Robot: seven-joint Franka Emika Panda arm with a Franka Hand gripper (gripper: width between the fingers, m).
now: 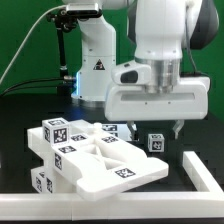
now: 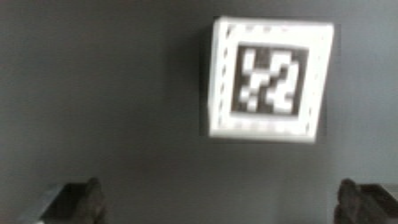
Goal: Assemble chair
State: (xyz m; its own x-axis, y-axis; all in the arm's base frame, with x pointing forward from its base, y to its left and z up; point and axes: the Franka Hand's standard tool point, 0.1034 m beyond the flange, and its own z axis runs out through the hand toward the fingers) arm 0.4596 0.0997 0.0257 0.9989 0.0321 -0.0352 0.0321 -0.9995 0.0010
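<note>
Most chair parts sit joined together on the dark table (image 1: pixel 200 128). The gripper (image 1: pixel 163 127) hangs just above a small tagged cube (image 1: pixel 155 142) with its fingers (image 2: pixel 75 200) spread wide, holding nothing. To that cube's left in the exterior view sits the big, mostly built white chair (image 1: pixel 85 155). A white rail (image 1: pixel 205 172) lies on its other side.

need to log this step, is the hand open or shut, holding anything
hand: open, fingers spread wide, holding nothing; it hovers above the table over a small tagged chair piece.
</note>
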